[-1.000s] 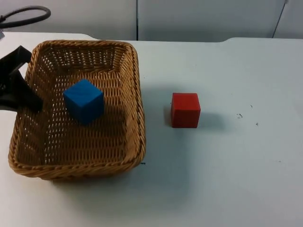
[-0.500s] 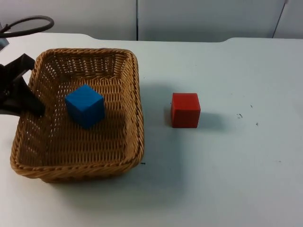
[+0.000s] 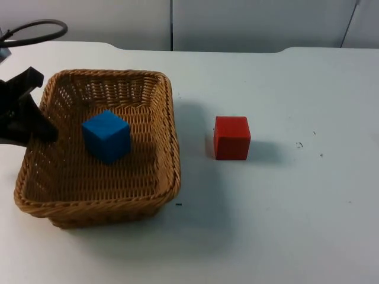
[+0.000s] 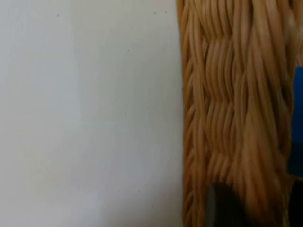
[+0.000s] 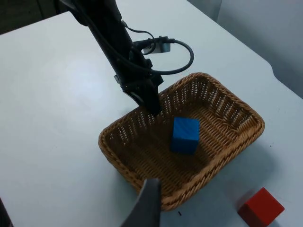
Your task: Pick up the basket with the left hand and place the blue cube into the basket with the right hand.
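Basket (image 3: 98, 204), woven wicker, rectangular, sits at the left part of the white bench (image 3: 284, 213) in the top view, its left rim between the fingertips of the left hand (image 3: 37, 131); the left wrist view shows that rim's weave (image 4: 227, 113) running between two black fingertips (image 4: 220, 208), one outside the wall and one inside, and the left hand is opening on the basket rim. The shadow under the basket's near edge in the top view is wide and offset, but cannot tell for sure if the base touches the bench or hangs just above it. Bench is white, ending at a grey partition wall (image 3: 237, 23) at the far side. Left arm (image 5: 111, 42) comes down from the far side in the right wrist view and meets the basket (image 5: 142, 163) at its far rim. Blue cube (image 3: 106, 136) lies inside the basket, left of centre, on the basket floor, not touching any wall; also seen in the right wrist view (image 5: 184, 135) and as a blue sliver in the left wrist view (image 4: 298, 123). Red cube (image 3: 231, 137) stands on the bench to the right of the basket, well apart from it. Right hand: one black fingertip (image 5: 144, 208) shows, hanging well above the bench near the basket's near rim, holding nothing visible; cannot tell how wide it is.
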Controlling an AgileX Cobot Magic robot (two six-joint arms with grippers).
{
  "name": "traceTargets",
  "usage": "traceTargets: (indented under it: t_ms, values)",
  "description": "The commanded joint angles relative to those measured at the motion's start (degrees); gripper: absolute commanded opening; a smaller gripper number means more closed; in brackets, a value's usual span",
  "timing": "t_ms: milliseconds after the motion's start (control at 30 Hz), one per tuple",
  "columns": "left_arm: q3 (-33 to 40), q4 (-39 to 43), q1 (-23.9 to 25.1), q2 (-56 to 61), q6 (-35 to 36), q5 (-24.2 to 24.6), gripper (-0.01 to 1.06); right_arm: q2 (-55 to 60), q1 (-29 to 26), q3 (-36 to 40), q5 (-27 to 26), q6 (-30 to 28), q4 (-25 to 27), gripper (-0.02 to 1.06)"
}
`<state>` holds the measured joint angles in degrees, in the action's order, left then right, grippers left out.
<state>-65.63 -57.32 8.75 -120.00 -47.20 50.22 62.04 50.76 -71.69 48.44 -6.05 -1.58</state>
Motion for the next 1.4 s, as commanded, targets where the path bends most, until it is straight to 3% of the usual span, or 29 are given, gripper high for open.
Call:
traceTargets:
  t_ms: [0,67,200,433,733,867,1100,1267,1367]
  values:
    - [-0.43,-0.97,0.18,0.03,-0.87,-0.09,0.47,-0.28,0.35,0.32,0.60,0.23,0.19,0.82]
    - [-0.43,-0.73,0.18,0.38,-2.15,-0.93,0.66,-0.28,0.35,0.32,1.17,0.23,0.19,0.82]
    - [-0.43,-0.73,0.30,2.01,-3.95,-1.85,0.77,-0.78,0.35,0.32,1.87,0.09,0.19,0.82]
    - [-0.43,-0.32,0.41,7.12,-4.83,-2.15,0.77,-2.23,0.35,0.32,1.87,0.09,-0.18,0.82]
    - [-0.43,0.30,0.41,21.92,-4.49,-2.38,0.77,-4.30,0.35,0.32,1.77,0.21,-3.94,0.82]
    - [-0.43,2.23,0.41,29.41,-1.29,-2.97,0.77,-4.61,0.35,0.32,1.49,0.21,-4.20,0.82]
    - [-0.33,10.03,0.41,47.44,8.27,-3.16,0.77,-4.61,0.35,0.41,0.97,3.33,-11.28,0.82]
    - [0.41,16.44,0.41,59.08,12.84,-0.55,0.77,-5.85,0.35,5.24,-4.11,3.33,-11.60,0.82]
    - [4.25,18.59,0.41,68.29,12.94,-0.04,0.77,-8.64,0.35,13.43,-10.88,3.33,-11.60,0.82]
